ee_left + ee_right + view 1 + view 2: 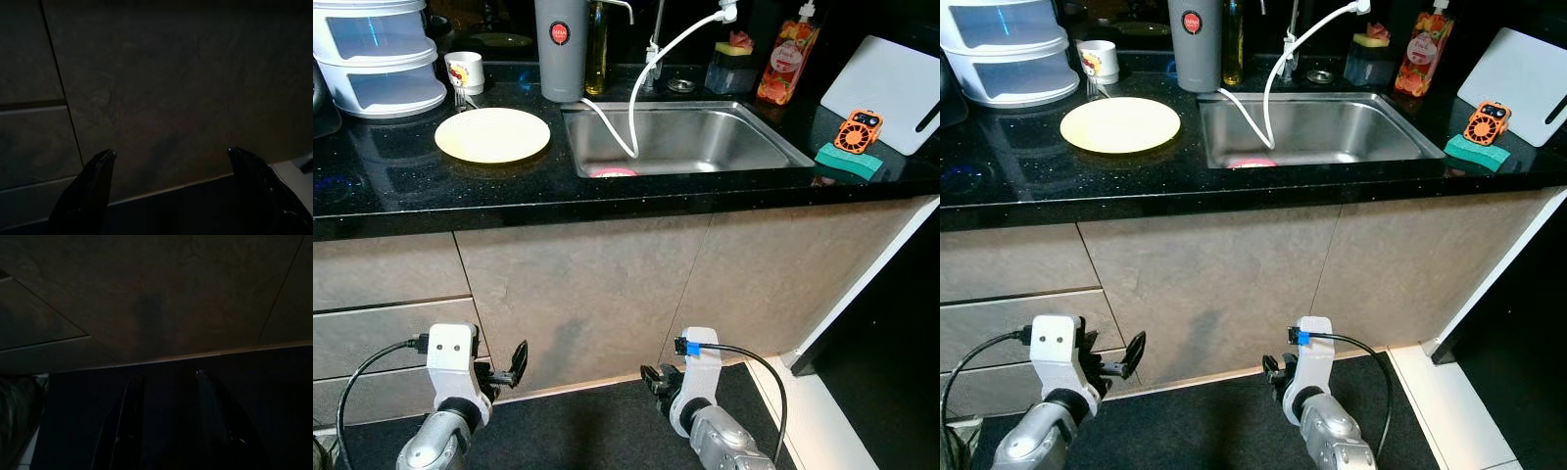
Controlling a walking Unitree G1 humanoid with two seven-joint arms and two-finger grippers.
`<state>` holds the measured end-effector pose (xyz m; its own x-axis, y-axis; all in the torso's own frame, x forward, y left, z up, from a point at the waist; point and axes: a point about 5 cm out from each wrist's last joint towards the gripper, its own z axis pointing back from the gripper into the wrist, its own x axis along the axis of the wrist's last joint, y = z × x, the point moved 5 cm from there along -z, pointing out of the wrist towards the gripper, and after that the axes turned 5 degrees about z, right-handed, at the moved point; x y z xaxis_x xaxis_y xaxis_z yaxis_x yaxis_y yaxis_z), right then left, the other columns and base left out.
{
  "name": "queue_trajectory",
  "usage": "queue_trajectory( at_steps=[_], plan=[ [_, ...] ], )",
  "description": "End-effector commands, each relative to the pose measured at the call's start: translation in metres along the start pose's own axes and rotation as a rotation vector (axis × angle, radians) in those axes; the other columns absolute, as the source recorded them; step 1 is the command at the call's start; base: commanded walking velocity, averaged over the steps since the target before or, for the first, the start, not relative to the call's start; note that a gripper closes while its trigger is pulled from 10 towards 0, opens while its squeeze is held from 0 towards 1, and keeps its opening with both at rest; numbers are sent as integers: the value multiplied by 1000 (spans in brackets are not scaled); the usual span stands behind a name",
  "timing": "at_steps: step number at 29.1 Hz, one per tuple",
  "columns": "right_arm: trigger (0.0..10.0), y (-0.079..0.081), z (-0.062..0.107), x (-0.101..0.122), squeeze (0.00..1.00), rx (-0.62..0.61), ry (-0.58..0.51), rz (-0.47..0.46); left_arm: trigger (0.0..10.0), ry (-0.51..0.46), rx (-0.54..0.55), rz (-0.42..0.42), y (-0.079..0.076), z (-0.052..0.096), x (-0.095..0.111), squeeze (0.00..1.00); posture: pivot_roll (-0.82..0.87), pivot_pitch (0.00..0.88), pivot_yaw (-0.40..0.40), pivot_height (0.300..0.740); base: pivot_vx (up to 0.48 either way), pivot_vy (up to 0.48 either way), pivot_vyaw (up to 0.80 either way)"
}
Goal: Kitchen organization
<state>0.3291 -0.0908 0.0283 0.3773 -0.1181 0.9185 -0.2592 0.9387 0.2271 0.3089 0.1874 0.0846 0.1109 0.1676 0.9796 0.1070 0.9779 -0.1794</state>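
While both arms are hung low before the cabinet (607,294) | left gripper (168,161) spread wide, nothing held | right gripper (168,396) parted, nothing held | plate (492,134) seen at 9 o'clock of sink (783,147)

I see a counter (401,191) with a sink (690,137) set in its middle. A plate (492,134) lies left of the sink, with a cup (464,71) behind it and a stacked container (378,54) at the far left corner. A bottle (561,47) stands behind the sink's left corner. A hose (641,93) hangs into the sink. A sponge (848,161) lies right of the sink, a board (891,88) behind it. Cabinet doors (587,294) run below the front edge.
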Motion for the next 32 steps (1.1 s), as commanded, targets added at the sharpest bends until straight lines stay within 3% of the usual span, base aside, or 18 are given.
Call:
queue_trajectory(
  at_steps=[1,9,11,16,19,26,32],
  plan=[
    [10000,-4,1,-5,0,-20,25,-15,10000,53,3,-3,0,1,-11,0,62,153,-37,740,0,0,0],
    [10000,-20,1,-5,0,-122,23,-23,10000,70,7,-23,3,-1,-12,0,64,153,-29,740,0,0,0],
    [10000,-29,0,-4,0,-167,20,-68,10000,63,9,-6,3,-1,-12,0,66,152,-31,740,0,0,0],
    [10000,-24,-2,-4,0,-110,45,0,10000,57,9,-6,4,-2,-11,0,68,154,-31,740,0,0,0],
    [10000,-31,0,-10,0,-109,85,72,10000,70,-10,-22,1,-3,-12,0,68,154,-31,740,0,0,0],
    [10000,-29,0,-2,0,-97,51,52,10000,72,-14,4,0,-3,-13,0,61,156,-25,740,0,0,0],
    [10000,-26,2,-7,0,-126,46,-53,10000,77,0,-8,2,-3,-14,0,72,159,-33,740,0,0,0]
  ],
)
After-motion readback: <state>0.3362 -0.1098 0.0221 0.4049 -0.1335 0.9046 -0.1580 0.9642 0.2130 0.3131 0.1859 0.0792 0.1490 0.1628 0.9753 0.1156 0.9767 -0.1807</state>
